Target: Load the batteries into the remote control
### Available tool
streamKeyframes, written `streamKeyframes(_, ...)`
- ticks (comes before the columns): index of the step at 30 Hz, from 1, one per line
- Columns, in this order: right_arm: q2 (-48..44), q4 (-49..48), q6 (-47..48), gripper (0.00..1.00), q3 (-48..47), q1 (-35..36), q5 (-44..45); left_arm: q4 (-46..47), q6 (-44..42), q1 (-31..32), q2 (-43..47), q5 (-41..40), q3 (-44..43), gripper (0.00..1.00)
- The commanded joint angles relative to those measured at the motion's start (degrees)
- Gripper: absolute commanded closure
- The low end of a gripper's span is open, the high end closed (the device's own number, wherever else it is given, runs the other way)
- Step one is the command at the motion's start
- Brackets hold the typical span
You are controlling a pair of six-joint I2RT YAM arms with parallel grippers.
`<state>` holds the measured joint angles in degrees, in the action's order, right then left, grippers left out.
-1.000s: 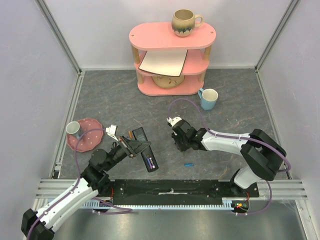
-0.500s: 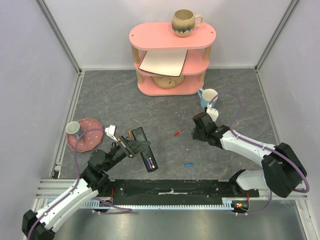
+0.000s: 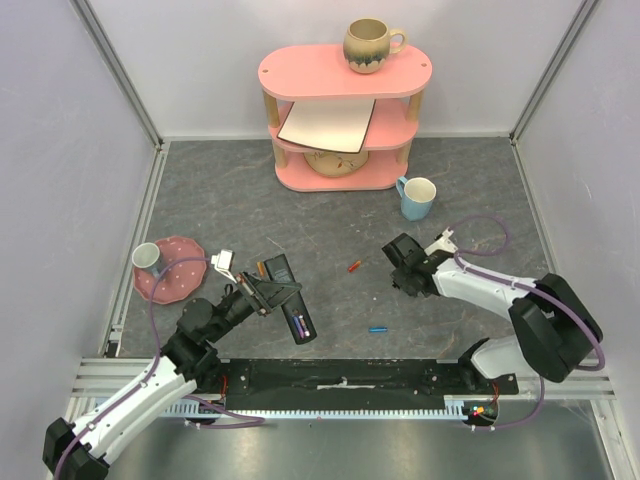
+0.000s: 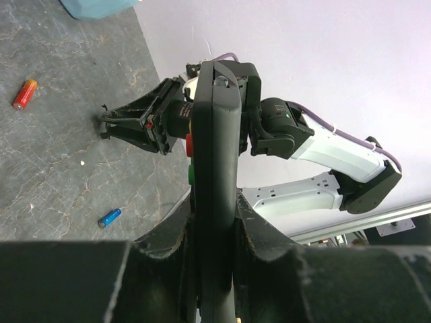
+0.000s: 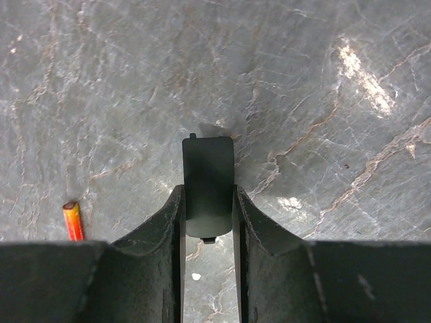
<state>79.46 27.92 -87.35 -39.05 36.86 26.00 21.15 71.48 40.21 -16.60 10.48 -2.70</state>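
Note:
My left gripper (image 3: 272,293) is shut on the black remote control (image 3: 288,298) and holds it tilted above the table. Its open compartment shows dark purple batteries (image 3: 300,323). In the left wrist view the remote (image 4: 214,155) stands edge-on between my fingers. My right gripper (image 3: 398,260) is low over the table, right of the remote. It is shut on a small black cover plate (image 5: 209,176). A red-orange cell (image 3: 353,266) lies on the table between the arms; it also shows in the right wrist view (image 5: 72,221). A bright blue small cylinder (image 3: 378,328) lies nearer the front.
A pink shelf (image 3: 340,120) with a brown mug (image 3: 370,45) on top stands at the back. A blue mug (image 3: 417,197) stands behind my right arm. A pink plate (image 3: 185,283) with a cup (image 3: 148,257) is at the left, beside my left arm.
My right gripper has drawn away from the remote to the right with the cover plate, and its wrist has turned. The red-orange cell is uncovered. The left arm has not moved.

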Motion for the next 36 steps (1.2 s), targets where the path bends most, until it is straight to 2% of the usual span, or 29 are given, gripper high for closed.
streamKeyframes(1,2.5,2.0,-9.2,0.85,-1.9,-0.1,2.9,3.4,0.2,-0.2,-0.9,0.1,3.9,0.98)
streamKeyframes(6,6.1,1.6,-16.0,0.84,-4.0,-0.1,2.2,3.6,0.6,-0.2,-1.1,0.2,4.4,0.98)
streamKeyframes(8,7.2,-1.7,-18.0,0.84,-4.7,-0.1,2.0,3.6,0.8,-0.1,-0.9,0.3,4.5,0.98)
streamKeyframes(14,12.4,-2.8,-19.7,0.62,-10.6,-0.1,1.7,1.9,0.5,-0.1,0.1,0.5,4.0,0.98)
streamKeyframes(15,12.7,-2.8,-18.7,0.54,-11.1,-0.2,1.7,1.5,0.4,-0.2,0.2,0.6,3.9,0.98)
streamKeyframes(17,12.6,-2.5,-17.2,0.44,-11.8,-0.1,1.9,0.6,0.1,-0.2,0.9,0.5,3.8,0.98)
streamKeyframes(23,9.1,-1.0,-8.6,0.29,-12.0,-0.1,3.9,-0.9,0.2,-0.2,2.6,0.2,4.5,0.98)
streamKeyframes(27,5.7,-2.8,7.9,0.26,-14.8,-0.2,3.4,-1.8,-0.1,-0.2,2.9,0.2,3.9,0.98)
streamKeyframes(28,5.1,-4.5,19.5,0.26,-15.3,-0.2,2.6,-1.9,-0.2,-0.2,3.0,0.2,3.9,0.98)
streamKeyframes(30,4.0,-5.9,30.6,0.25,-17.2,-0.1,-0.5,-2.0,-0.3,-0.2,3.0,0.0,3.8,0.98)
streamKeyframes(31,3.7,-7.5,43.4,0.25,-17.5,0.0,-2.3,-2.0,-0.3,-0.1,2.8,-0.1,3.9,0.98)
streamKeyframes(33,2.3,-11.9,55.7,0.25,-15.2,0.0,-11.3,-2.0,-0.4,-0.1,2.6,-0.2,3.9,0.98)
streamKeyframes(34,2.0,-14.5,62.8,0.24,-14.4,-0.1,-12.8,-2.0,-0.4,-0.2,2.7,-0.3,3.9,0.98)
streamKeyframes(36,2.8,-15.7,69.2,0.24,-13.3,0.0,-15.7,-2.0,-0.5,-0.2,2.7,-0.5,4.1,0.98)
